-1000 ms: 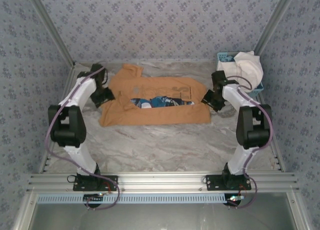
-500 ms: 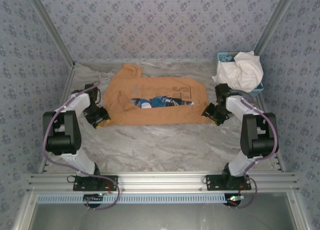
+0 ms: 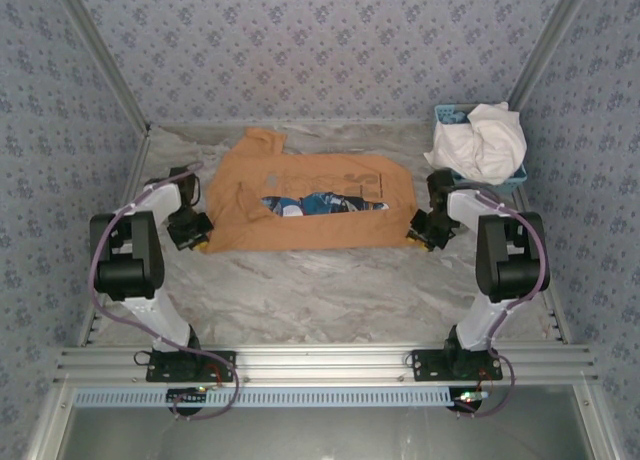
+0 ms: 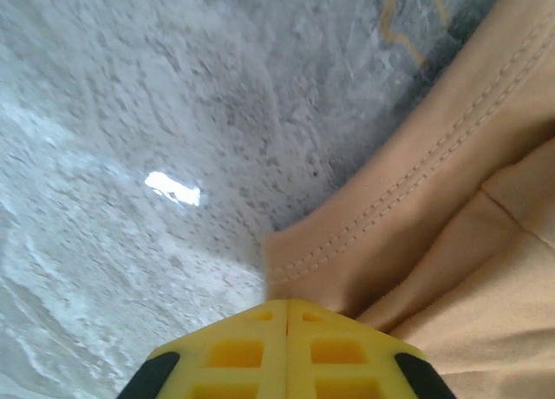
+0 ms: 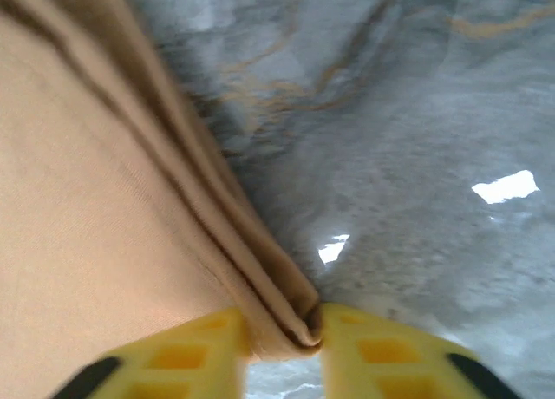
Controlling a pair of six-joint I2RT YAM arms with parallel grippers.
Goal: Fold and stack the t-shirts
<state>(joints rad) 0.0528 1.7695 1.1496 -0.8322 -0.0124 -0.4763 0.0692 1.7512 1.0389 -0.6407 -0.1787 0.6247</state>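
Now the tan-orange t-shirt [image 3: 310, 205] lies spread across the middle of the marble table [image 3: 320, 290]. It is partly folded, and a strip of its blue print shows along the fold.

We note the left gripper [image 4: 286, 317] at the shirt's near left corner. Its yellow fingers are pressed flush together, and the stitched hem runs right up to the tips. We cannot tell whether any cloth is nipped between them.

We note the right gripper [image 5: 282, 334] at the near right corner. Its fingers stand a narrow gap apart; the doubled edge of the shirt lies in that gap, but we record no pinch on the cloth yet.

The white t-shirt [image 3: 482, 140] sits bunched in a heap on the light-blue basket [image 3: 447, 111] at the table's far right corner, apart from both grippers.
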